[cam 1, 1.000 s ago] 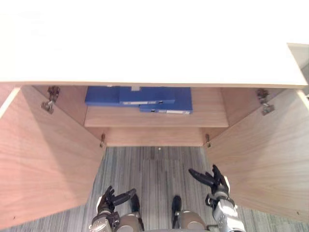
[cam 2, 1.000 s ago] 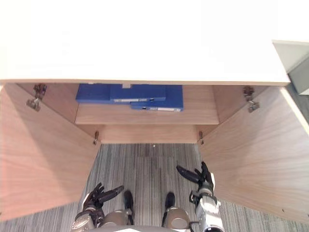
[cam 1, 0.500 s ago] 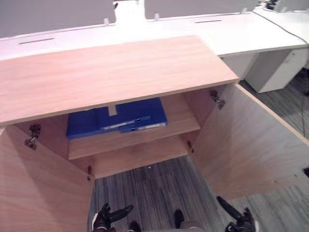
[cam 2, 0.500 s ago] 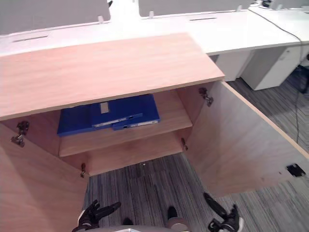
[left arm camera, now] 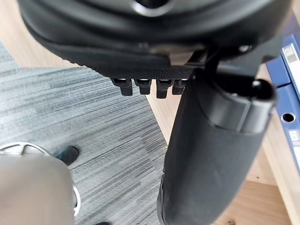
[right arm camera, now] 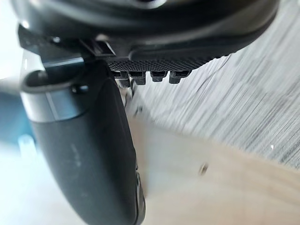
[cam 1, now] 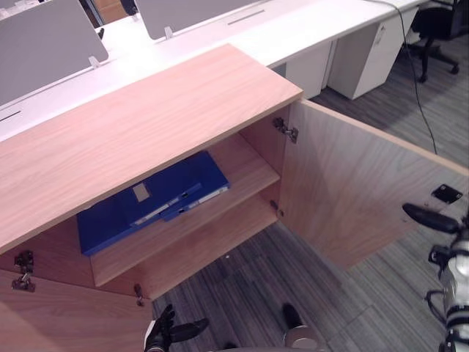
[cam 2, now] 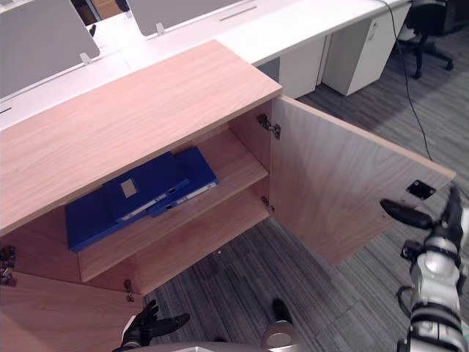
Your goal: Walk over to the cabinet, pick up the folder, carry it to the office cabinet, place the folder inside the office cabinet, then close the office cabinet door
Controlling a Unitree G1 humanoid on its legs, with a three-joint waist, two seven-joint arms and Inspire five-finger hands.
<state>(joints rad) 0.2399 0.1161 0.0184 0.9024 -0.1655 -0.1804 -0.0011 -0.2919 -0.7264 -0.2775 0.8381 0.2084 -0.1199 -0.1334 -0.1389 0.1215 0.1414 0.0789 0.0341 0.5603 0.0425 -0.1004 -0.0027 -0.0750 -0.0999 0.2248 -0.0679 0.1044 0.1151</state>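
Observation:
Several blue folders (cam 1: 150, 205) lie flat in a stack on the upper shelf (cam 1: 242, 172) of the open wooden cabinet (cam 1: 146, 125); their spines also show in the left wrist view as a blue folder edge (left arm camera: 287, 93). My left hand (cam 1: 172, 331) hangs low in front of the cabinet, open and holding nothing. My right hand (cam 2: 418, 218) is raised at the right, open, its straight fingers pointing at the outer edge of the open right door (cam 1: 352, 191). That door's wood (right arm camera: 201, 180) lies close past the right hand's fingers.
The left door (cam 1: 66, 323) stands open at the lower left. Behind the cabinet run white desks (cam 1: 293, 29) with grey screens (cam 1: 44, 44). A white pedestal unit (cam 1: 366, 51) and a black office chair (cam 1: 440, 26) stand at the back right. Striped grey carpet (cam 1: 242, 279) lies before the cabinet.
The camera has swung up and to the right, so the cabinet now sits at an angle. My right hand has risen to the right door's outer edge. The left hand stays low.

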